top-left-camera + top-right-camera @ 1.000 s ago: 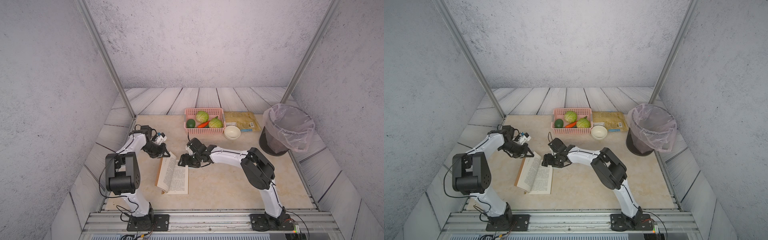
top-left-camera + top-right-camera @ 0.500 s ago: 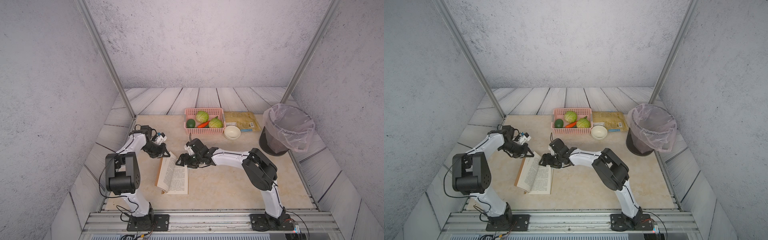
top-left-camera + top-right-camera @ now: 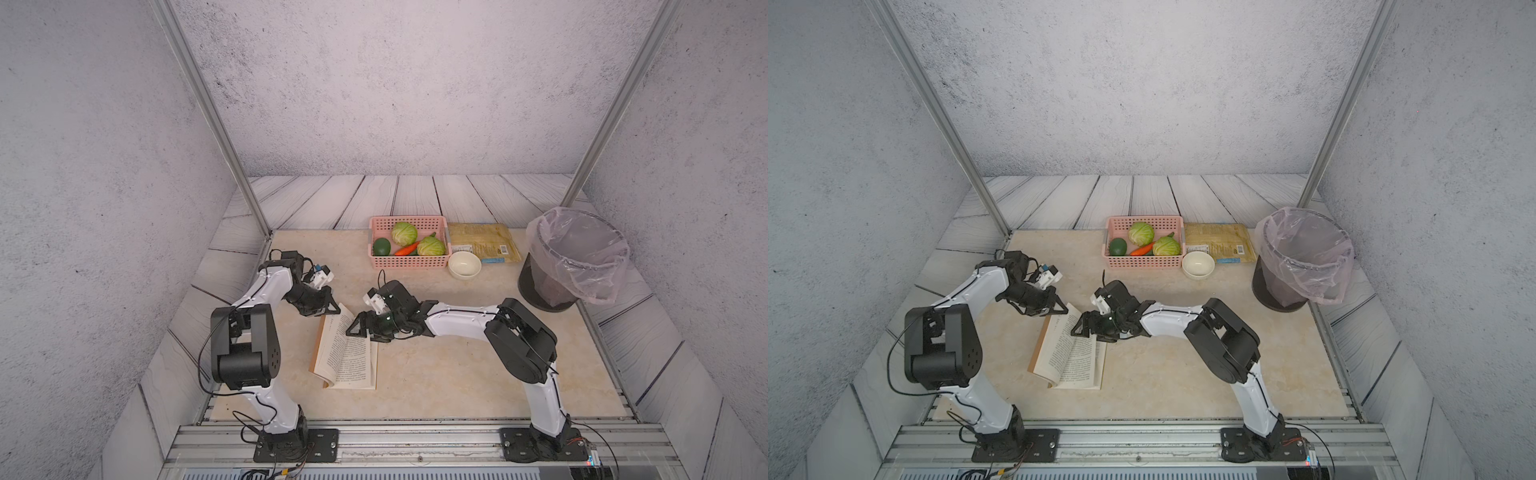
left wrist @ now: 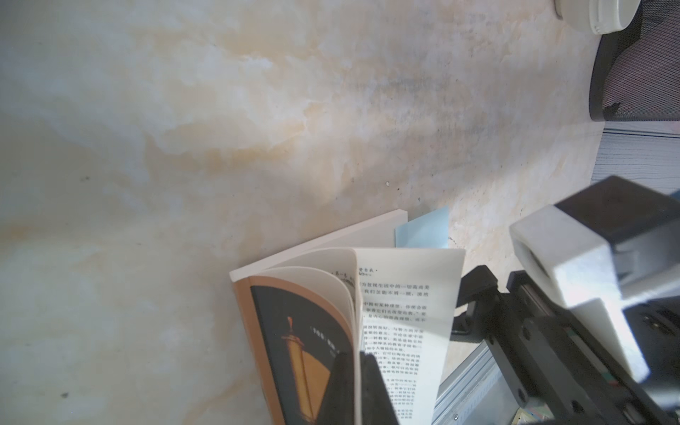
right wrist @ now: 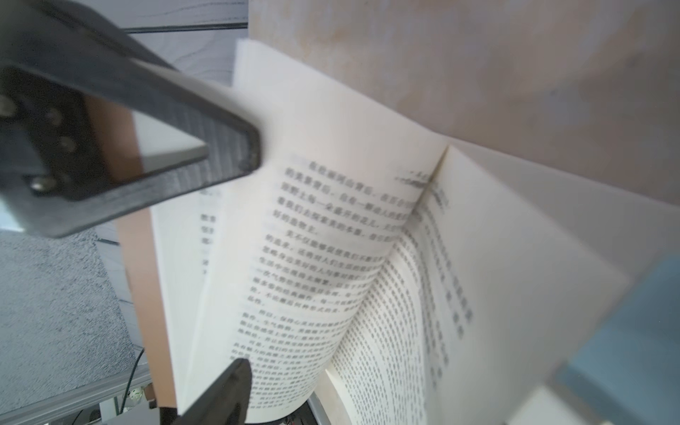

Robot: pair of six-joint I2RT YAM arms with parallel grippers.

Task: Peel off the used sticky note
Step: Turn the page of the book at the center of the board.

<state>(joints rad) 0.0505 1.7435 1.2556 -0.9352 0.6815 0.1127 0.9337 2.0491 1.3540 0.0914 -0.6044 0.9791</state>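
Blue sticky note (image 4: 423, 230) juts from the book (image 3: 345, 353), seemingly at its one-o'clock corner; left gripper (image 3: 328, 309) clamps a page (image 4: 404, 294) aside, so the open, empty right gripper (image 3: 358, 328) should nip only the note's free edge.

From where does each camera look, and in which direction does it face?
Both top views: high in front, facing down at table and book; both arms, left gripper, right gripper show.
Left wrist: on left arm, facing the book; left gripper, shut on a page, shows.
Right wrist: on right arm, facing the pages between its open jaws.
Shared: both wrist views show the blue note.
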